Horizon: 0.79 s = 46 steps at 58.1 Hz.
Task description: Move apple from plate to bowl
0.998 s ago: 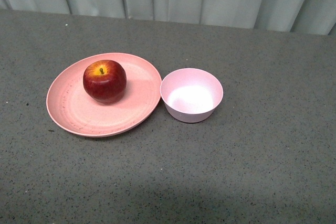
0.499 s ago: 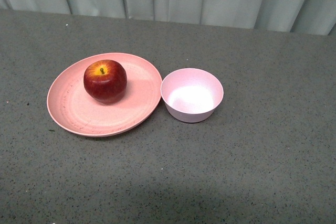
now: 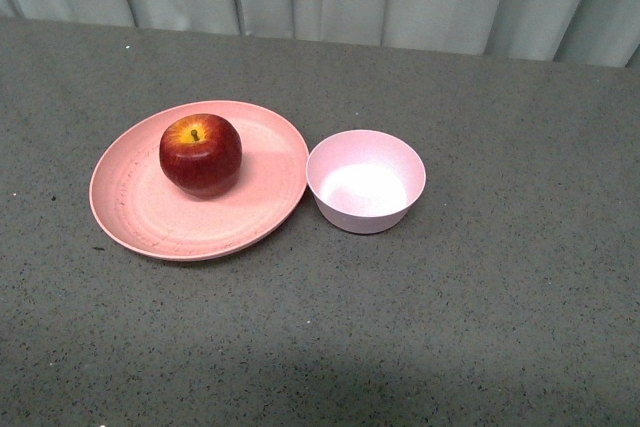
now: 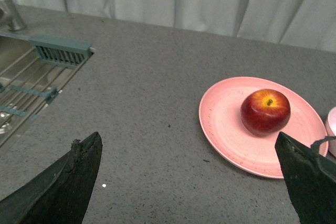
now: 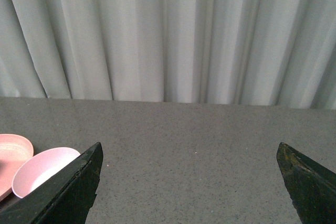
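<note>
Only the left wrist view takes in a steel sink at the left edge of the frame, with a teal slotted grille along its rim and the base of a tap in the upper left corner. That view also shows the left fingers, two dark wedges in the lower corners, spread wide with nothing between them. The right wrist view shows the right fingers spread just as wide and holding nothing, with mostly curtain above and only a slice of the bowl and plate at lower left. The front view shows no fingers, but gives the clearest look at the task's things together.

The apple sits stem up on the plate, left of frame centre and toward the plate's far side. It is glossy dark red with a yellow-orange patch around its short brown stem. The plate is wide, shallow and salmon-pink with faint speckles. The bowl, small, deep and pale pink, stands just right of the plate, their rims nearly touching, and it is empty.

The surface is dark grey and finely speckled. Pale grey-green pleated curtain hangs along its far edge
</note>
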{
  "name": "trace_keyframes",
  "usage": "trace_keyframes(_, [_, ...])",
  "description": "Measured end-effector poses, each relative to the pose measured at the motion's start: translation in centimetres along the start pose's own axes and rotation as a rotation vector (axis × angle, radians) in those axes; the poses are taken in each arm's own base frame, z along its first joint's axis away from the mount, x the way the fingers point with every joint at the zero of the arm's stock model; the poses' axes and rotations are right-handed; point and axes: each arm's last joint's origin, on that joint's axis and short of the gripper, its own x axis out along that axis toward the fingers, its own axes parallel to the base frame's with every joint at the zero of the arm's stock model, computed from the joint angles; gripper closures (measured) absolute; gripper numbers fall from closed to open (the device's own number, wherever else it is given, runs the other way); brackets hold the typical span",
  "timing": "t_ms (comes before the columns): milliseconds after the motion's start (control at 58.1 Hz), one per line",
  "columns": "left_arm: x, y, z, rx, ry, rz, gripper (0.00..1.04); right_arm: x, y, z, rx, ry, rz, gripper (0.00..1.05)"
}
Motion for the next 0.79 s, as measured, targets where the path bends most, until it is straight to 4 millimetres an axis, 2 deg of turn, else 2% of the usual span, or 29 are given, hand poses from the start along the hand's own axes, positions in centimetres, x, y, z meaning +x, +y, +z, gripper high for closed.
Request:
trace_keyframes(224, [3.6, -1.2, 2.7, -0.020, -0.016, -0.055, 0.07, 0.0, 0.0, 0.0, 0.000, 0.000, 0.001, 0.09])
trace_keyframes(361, [7.8, -2.9, 4.2, -0.013, 0.000, -0.131, 0.07, 0.0, 0.0, 0.0, 0.000, 0.000, 0.001, 0.09])
trace_keyframes(516, [14.3, -6.6, 4.0, 0.021, 0.199, -0.232, 0.07, 0.0, 0.0, 0.0, 0.000, 0.000, 0.001, 0.09])
trace_keyframes(671, [17.4, -8.8, 3.9, 0.017, 0.265, -0.268, 0.07, 0.0, 0.0, 0.0, 0.000, 0.000, 0.001, 0.09])
trace_keyframes(791, [19.7, -10.5, 2.9, 0.016, 0.346, -0.302, 0.07, 0.0, 0.0, 0.0, 0.000, 0.000, 0.002, 0.09])
